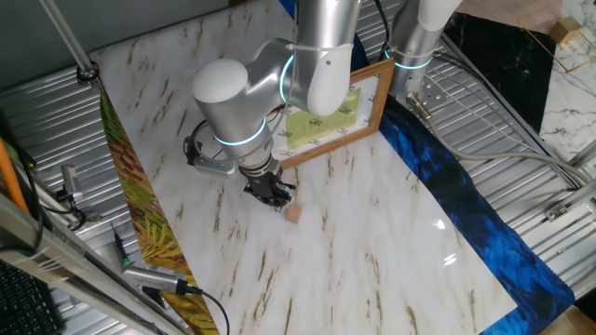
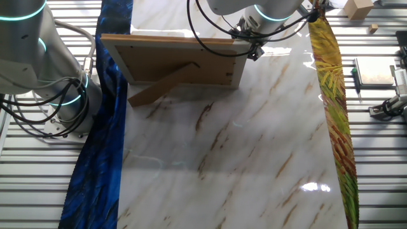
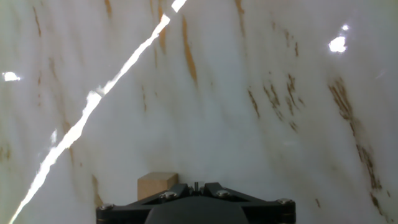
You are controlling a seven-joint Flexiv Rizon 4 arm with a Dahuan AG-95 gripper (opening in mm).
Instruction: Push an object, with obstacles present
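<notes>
Marble tabletop (image 1: 372, 242) holds block (image 1: 292, 213) beside end effector (image 1: 270, 194), jaw state unclear; frame (image 1: 340, 116) contains yellow-green sheet (image 1: 321, 121).

My white marbled surface (image 1: 372, 242) carries a small tan block (image 1: 292, 213), a wooden picture frame (image 1: 371, 130) propped upright, a blue cloth strip (image 1: 466, 200) and a leaf-patterned strip (image 1: 140, 209) along opposite edges.

Tan block (image 1: 292, 213), brown frame (image 1: 377, 127), white brown-veined marble table (image 1: 372, 242), blue cloth (image 1: 466, 205)
</notes>
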